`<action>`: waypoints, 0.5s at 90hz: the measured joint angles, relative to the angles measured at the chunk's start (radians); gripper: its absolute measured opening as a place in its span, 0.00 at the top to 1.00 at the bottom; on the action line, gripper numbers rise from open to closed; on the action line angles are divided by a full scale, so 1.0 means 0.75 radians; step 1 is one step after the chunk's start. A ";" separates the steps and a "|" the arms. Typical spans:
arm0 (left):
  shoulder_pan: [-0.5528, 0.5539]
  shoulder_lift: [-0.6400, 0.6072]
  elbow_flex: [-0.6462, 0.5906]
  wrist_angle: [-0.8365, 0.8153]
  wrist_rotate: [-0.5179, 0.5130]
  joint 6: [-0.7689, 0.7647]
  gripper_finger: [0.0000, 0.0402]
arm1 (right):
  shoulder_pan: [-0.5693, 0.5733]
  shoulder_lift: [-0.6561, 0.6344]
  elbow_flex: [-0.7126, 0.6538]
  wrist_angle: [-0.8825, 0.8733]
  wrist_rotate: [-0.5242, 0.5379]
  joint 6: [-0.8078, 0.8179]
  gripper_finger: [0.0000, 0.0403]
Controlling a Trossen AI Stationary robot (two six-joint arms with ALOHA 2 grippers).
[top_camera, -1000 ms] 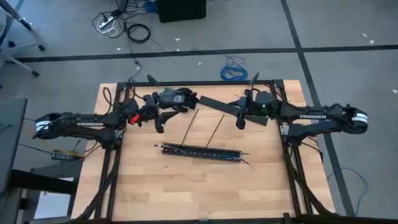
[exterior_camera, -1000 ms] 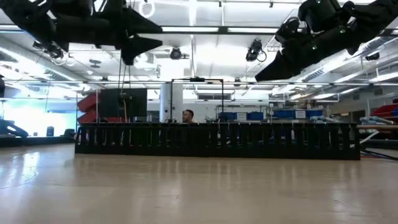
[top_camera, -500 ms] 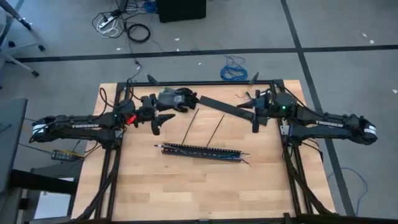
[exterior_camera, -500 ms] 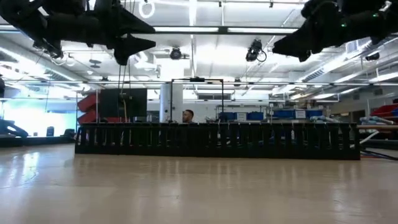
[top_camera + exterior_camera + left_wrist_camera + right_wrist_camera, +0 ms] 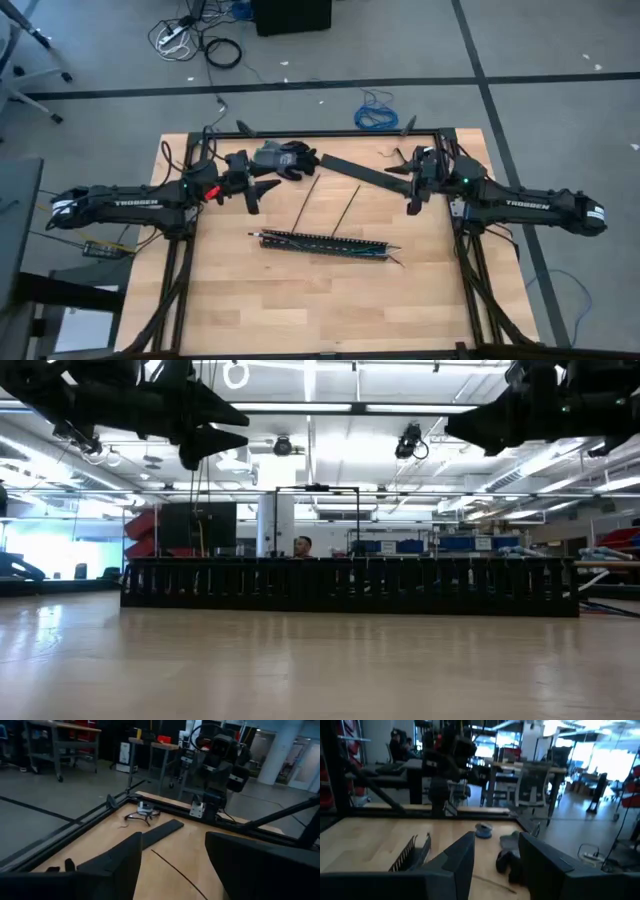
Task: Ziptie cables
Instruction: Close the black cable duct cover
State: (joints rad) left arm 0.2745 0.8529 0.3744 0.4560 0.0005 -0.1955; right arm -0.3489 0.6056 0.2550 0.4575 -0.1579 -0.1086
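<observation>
Cables point(image 5: 395, 256) lie thin beside the black comb-like strip point(image 5: 320, 243).

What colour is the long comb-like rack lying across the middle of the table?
Black; the rack shows best in the high view.

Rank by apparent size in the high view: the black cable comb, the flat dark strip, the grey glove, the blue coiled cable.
1. Cable comb, longest.
2. Flat dark strip, shorter.
3. Grey glove and blue coiled cable: they look alike, so unranked.
</observation>
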 joint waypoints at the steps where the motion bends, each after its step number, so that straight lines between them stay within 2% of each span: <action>1: 0.000 -0.001 0.000 0.002 0.000 0.000 0.47 | 0.000 0.000 0.000 0.005 -0.001 0.000 0.63; 29: 0.000 -0.006 0.000 0.045 -0.017 -0.001 0.47 | -0.001 0.001 0.000 0.033 -0.003 -0.056 0.63; 45: 0.000 -0.004 0.000 0.049 -0.014 -0.071 0.47 | -0.001 0.006 0.000 0.027 -0.002 -0.056 0.63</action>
State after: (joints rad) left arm 0.2741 0.8501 0.3744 0.4927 -0.0097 -0.2485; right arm -0.3492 0.6099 0.2550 0.4780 -0.1591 -0.1507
